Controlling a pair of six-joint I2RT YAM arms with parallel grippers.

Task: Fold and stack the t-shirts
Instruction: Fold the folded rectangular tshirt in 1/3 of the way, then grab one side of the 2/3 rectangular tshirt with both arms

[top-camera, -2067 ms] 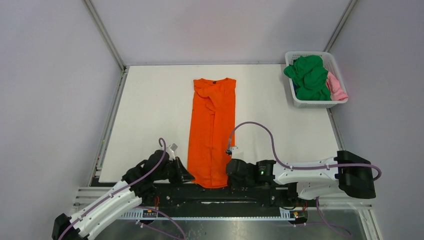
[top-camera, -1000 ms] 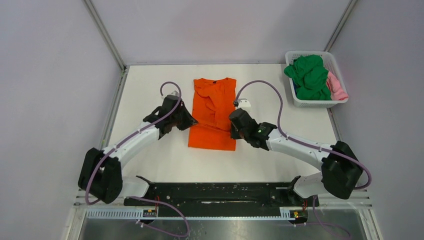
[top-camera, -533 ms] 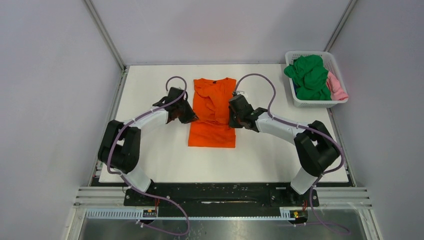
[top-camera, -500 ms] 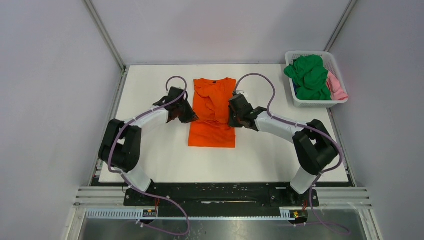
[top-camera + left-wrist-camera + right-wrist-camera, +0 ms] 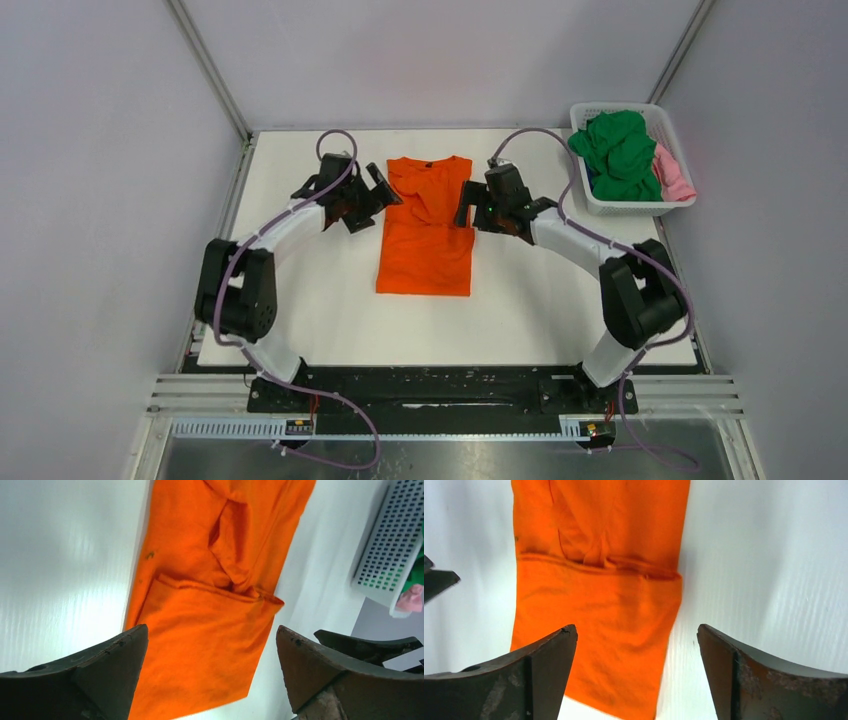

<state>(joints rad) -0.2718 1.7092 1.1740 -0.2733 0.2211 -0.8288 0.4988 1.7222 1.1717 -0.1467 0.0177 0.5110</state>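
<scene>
Orange t-shirt (image 5: 427, 245) lies flat at ctr of the surface (image 5: 300, 300), collar toward the far edge, with its near part doubled over; the raw edge of that layer runs crosswise at mid-length and looks rumpled in both wrist views. Left end effector (image 5: 372, 197) and right end effector (image 5: 468, 210) flank the collar half, one per side, jaws spread wide, holding nothing, clear of the cloth. Risk, as judged: if you pinch only the top layer, the doubled part peels open; uneven L/R grip height will skew the next fold; wrinkles near the collar get trapped if not flattened first. A low approach could also drag the cloth sideways. Count: 1 orange t-shirt on the surface; 1 basket (image 5: 625, 208) at far right holding a green t-shirt (image 5: 620, 150) and a pink t-shirt (image 5: 675, 172), exact no. inside cannot be told; 2 end effectors.
</scene>
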